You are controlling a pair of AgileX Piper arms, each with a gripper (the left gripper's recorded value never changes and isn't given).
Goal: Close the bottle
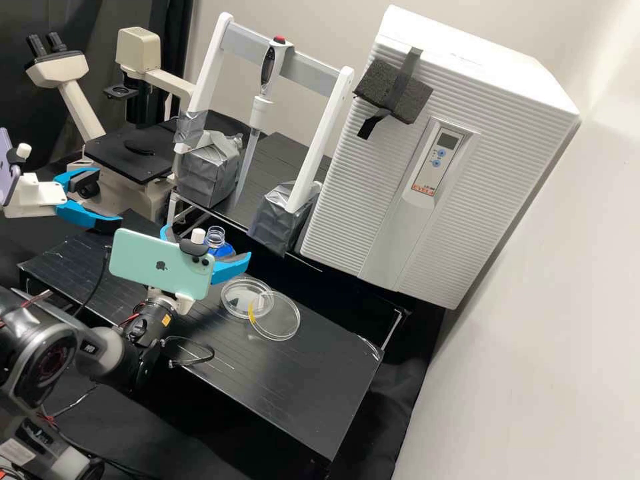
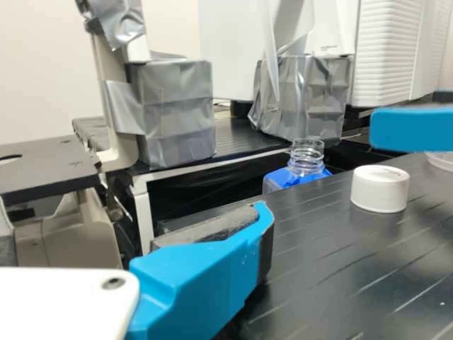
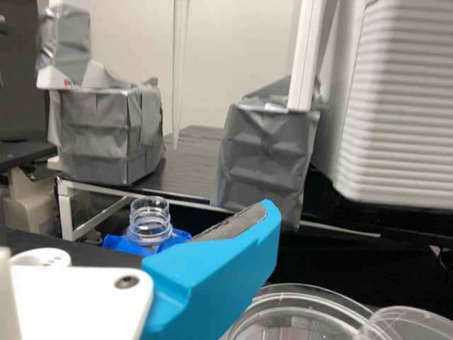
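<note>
A small clear bottle (image 1: pixel 217 239) with a blue lower part stands uncapped near the back edge of the black bench (image 1: pixel 293 373); its open neck (image 2: pixel 306 154) (image 3: pixel 150 216) faces up. Its white cap (image 1: pixel 198 235) (image 2: pixel 380 188) stands on the bench right beside it. My right gripper (image 1: pixel 208 247) hangs open over this spot, so bottle and cap appear between its blue fingers (image 3: pixel 219 273), which hold nothing. One of those fingers (image 2: pixel 412 127) passes above the cap. My left gripper (image 1: pixel 90 197) is open and empty off the bench's left end, its finger (image 2: pixel 205 276) low and well short of the bottle.
Two clear petri dishes (image 1: pixel 263 307) lie mid-bench, just in front of the bottle. Behind are a pipette (image 1: pixel 263 100) on a white stand with taped grey weights (image 1: pixel 208 167), a microscope (image 1: pixel 107 133) at left and a big white machine (image 1: pixel 433 153) at right.
</note>
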